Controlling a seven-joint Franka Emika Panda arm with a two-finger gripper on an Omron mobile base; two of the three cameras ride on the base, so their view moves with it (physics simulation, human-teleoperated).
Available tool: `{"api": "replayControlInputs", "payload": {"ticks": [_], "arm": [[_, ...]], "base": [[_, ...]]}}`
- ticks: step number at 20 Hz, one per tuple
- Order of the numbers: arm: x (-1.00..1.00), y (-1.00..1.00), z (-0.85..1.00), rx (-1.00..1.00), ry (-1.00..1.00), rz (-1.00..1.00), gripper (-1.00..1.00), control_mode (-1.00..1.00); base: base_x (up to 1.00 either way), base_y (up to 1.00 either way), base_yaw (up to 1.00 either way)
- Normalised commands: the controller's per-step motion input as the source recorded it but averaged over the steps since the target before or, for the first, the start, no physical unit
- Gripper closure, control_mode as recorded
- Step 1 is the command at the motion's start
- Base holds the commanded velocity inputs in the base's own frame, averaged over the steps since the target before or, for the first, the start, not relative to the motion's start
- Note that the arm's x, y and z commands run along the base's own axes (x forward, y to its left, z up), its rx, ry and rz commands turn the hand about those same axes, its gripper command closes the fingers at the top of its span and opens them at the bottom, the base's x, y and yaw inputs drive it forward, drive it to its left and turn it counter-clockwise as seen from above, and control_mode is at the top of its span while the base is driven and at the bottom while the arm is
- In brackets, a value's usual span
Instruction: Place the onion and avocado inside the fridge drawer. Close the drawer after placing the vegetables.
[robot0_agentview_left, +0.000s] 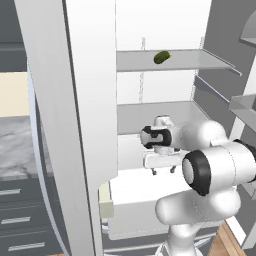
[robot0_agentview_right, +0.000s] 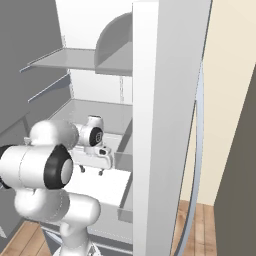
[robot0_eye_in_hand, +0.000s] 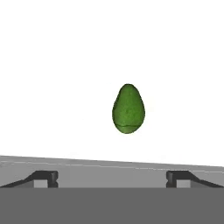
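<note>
- The gripper (robot0_eye_in_hand: 112, 178) has its two fingertips (robot0_eye_in_hand: 45, 177) far apart, and nothing is between them.
- The avocado (robot0_eye_in_hand: 128, 109) lies free on the white floor of the fridge drawer (robot0_agentview_left: 150, 200), in front of the fingers and apart from them.
- The gripper hangs over the pulled-out drawer, inside the open fridge.
- A green pickle-like item (robot0_agentview_left: 161, 57) lies on the upper shelf (robot0_agentview_left: 200, 59).

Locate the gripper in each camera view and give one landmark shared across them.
Left base view: the gripper hangs right of centre, open, above the white fridge drawer.
Right base view: left of centre, above the same drawer.
Hand view: its fingertips stand wide apart at the bottom, the avocado beyond them.
Shared landmark: the fridge drawer.
</note>
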Motion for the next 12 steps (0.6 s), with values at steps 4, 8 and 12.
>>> {"api": "replayControlInputs", "payload": {"ticks": [4, 8, 12], "arm": [[-0.04, 0.02, 1.00, 0.00, -0.17, -0.02, -1.00, -1.00], [-0.43, -0.01, 1.00, 0.00, -0.25, 0.00, -1.00, -1.00], [-0.69, 0.00, 0.83, 0.00, -0.28, 0.00, -1.00, -1.00]], "base": [[0.00, 0.00, 0.00], [0.00, 0.00, 0.00], [0.00, 0.00, 0.00]]}}
